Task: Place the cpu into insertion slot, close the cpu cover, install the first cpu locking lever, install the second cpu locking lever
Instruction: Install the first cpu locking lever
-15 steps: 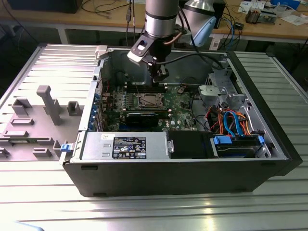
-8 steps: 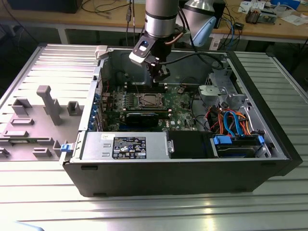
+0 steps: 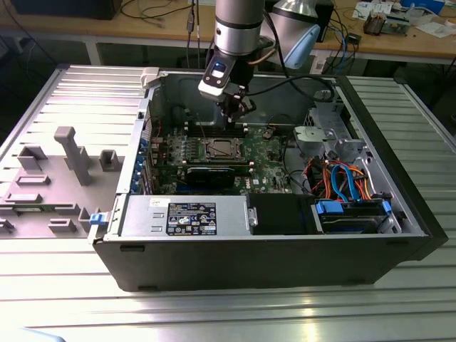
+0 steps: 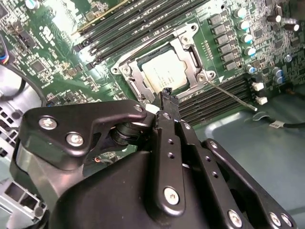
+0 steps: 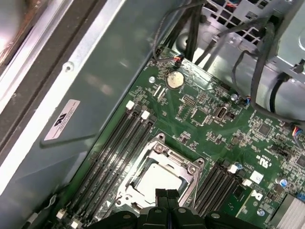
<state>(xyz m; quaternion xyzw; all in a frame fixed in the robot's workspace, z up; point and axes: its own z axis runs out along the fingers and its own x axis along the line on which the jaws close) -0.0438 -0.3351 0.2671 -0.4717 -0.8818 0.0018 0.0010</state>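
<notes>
The cpu (image 3: 221, 148) sat in the insertion slot (image 3: 206, 150) at the middle of a green motherboard (image 3: 274, 162). The board was inside an open computer case (image 3: 285, 263) lying on a ribbed metal surface (image 3: 214, 313) in the exterior view. The end effector (image 3: 234, 114) hung over the board, just beyond the socket as that view saw it.

In the second wrist view, the cpu cover (image 4: 188, 50) lay flat around the chip's dull silver top. A thin silver locking lever (image 4: 233, 96) stuck out from one socket corner, slanting across black memory slots (image 4: 209, 101), apparently unlatched. The end effector's fingertips were pressed together, holding nothing, just short of the socket rim.

In the first wrist view, the closed tips pointed at the chip, near its edge.
</notes>
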